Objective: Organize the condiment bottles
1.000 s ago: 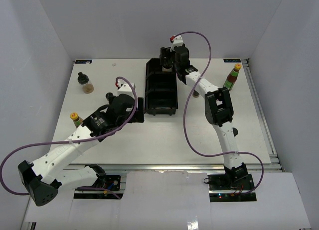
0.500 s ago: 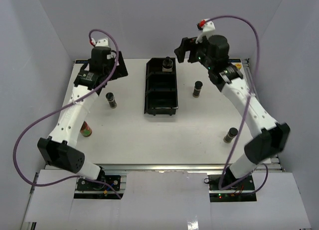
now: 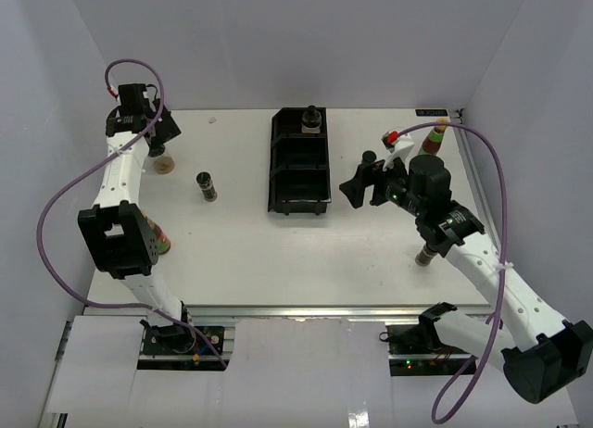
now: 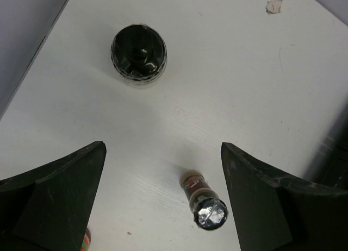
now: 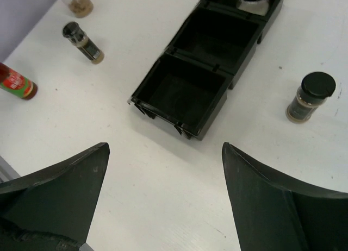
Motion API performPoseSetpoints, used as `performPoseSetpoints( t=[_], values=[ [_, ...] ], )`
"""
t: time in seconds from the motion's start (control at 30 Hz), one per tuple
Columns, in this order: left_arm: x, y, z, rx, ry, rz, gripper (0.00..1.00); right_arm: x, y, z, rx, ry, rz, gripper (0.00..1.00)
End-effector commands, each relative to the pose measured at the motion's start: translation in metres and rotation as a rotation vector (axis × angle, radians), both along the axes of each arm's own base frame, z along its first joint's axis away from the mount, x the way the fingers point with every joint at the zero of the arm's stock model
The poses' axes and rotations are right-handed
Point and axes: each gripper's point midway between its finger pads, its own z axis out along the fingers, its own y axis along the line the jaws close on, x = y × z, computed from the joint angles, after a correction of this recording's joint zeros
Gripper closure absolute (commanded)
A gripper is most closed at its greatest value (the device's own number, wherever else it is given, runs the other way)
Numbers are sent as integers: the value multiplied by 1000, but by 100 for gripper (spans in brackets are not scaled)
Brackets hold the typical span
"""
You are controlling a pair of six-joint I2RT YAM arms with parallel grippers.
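A black-capped jar stands in the far compartment of the tray. Another jar stands left of the tray, one right of it, and one near the right front. A tan-filled jar sits at the far left, right under my open left gripper. One red sauce bottle is by the left edge, the other at the far right. In the left wrist view the tan jar's cap lies ahead of the open gripper. My right gripper is open and empty.
The right wrist view shows the tray ahead of the open gripper, with its two near compartments empty, and a jar to the right. The left wall runs close beside the left arm. A cable loops over each arm.
The left arm swung from the table's middle to the far left corner. The right arm pulled back from the tray's far end to the table right of the tray, leaving a jar there.
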Motion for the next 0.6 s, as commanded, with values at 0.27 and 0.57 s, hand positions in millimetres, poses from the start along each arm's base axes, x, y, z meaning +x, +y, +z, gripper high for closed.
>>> performPoseSetpoints(
  t=[0.27,0.57],
  values=[
    [35,35,-28,-7,-19,-13,3,-13,9,29,125,-106,64,10],
    [57,45,-73,21,30,-27,7,-14,7,34,126,-125,60,10]
  ],
)
